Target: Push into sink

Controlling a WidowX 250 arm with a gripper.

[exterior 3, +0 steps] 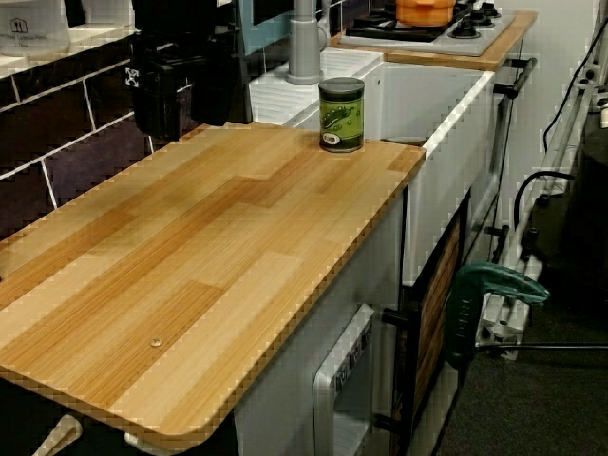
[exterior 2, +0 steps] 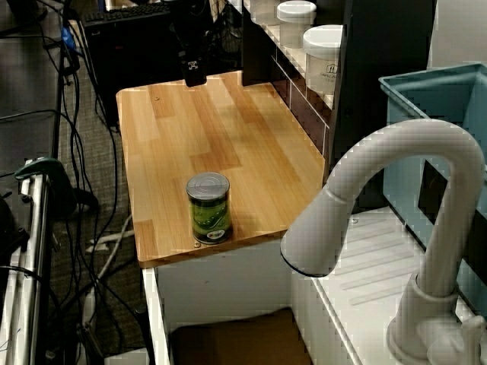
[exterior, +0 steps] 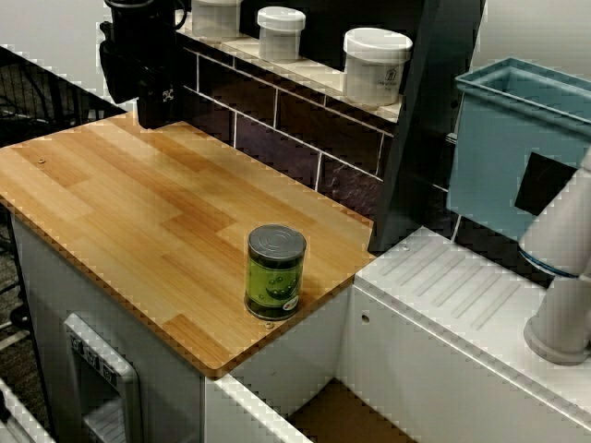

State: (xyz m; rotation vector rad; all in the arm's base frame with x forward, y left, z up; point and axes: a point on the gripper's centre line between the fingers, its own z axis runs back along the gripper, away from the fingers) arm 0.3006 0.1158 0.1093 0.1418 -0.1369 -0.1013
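Note:
A green can (exterior: 275, 272) with a grey lid stands upright on the wooden counter (exterior: 138, 203), close to the corner that borders the sink (exterior: 343, 415). The same can (exterior 2: 208, 207) (exterior 3: 341, 114) shows in the other two views. Only a strip of the sink's brown bottom (exterior 2: 232, 341) and its white walls is visible. My black gripper (exterior: 158, 113) (exterior 2: 195, 74) (exterior 3: 157, 100) hangs at the counter's far back corner, well away from the can. Its fingers read as one narrow block, shut, with nothing in them.
White jars (exterior: 376, 65) stand on the tiled ledge behind the counter. A white ribbed draining surface (exterior: 462, 286), a grey faucet (exterior 2: 411, 190) and a blue-grey tub (exterior: 517, 148) lie beyond the sink. A stove with an orange pot (exterior 3: 425, 9) is farther on.

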